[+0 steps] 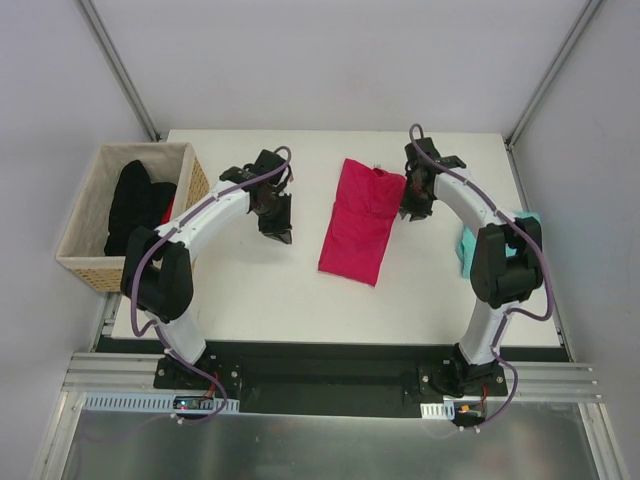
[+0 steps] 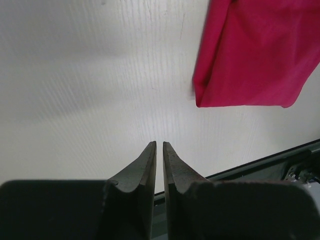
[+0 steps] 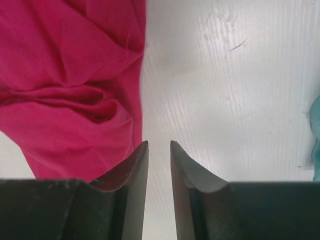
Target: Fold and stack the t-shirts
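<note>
Magenta t-shirt lies between left end effector, barely parted, and right end effector, narrowly open.

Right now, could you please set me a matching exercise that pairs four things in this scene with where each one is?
Things:
1. pink t-shirt
2. teal t-shirt
3. black garment
4. left end effector

Places:
A. inside the wicker basket
B. over bare table, left of the pink t-shirt
C. at the table's right edge, partly hidden behind the right arm
D. middle of the table, folded into a long strip

Pairs: 1-D, 2-C, 3-A, 4-B
</note>
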`<state>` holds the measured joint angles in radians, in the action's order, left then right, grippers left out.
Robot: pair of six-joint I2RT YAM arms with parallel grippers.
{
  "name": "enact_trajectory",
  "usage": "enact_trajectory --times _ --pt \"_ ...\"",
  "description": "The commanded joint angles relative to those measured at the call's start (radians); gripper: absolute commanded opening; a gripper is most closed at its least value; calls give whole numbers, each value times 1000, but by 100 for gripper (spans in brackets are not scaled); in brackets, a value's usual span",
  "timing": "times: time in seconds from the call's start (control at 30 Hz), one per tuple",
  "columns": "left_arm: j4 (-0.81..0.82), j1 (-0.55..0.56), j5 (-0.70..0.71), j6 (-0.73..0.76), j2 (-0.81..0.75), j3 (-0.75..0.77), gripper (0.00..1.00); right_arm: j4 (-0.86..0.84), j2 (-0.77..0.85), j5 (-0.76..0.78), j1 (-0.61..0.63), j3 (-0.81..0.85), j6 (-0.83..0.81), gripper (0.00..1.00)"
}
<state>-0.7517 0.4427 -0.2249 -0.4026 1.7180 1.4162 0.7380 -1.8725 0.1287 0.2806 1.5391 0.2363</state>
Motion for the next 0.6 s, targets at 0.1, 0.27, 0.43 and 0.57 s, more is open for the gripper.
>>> enact_trajectory --times 0.1,0.27,0.43,0.57 --pt "60 74 -10 16 22 -69 9 1 96 46 94 -96 75 28" --pt "97 87 -25 15 41 -82 9 44 85 75 170 -100 92 43" --pt "124 90 -37 19 78 -88 9 40 118 104 238 -155 142 45" --pt "146 96 -53 21 106 -89 8 27 160 127 269 -215 192 45"
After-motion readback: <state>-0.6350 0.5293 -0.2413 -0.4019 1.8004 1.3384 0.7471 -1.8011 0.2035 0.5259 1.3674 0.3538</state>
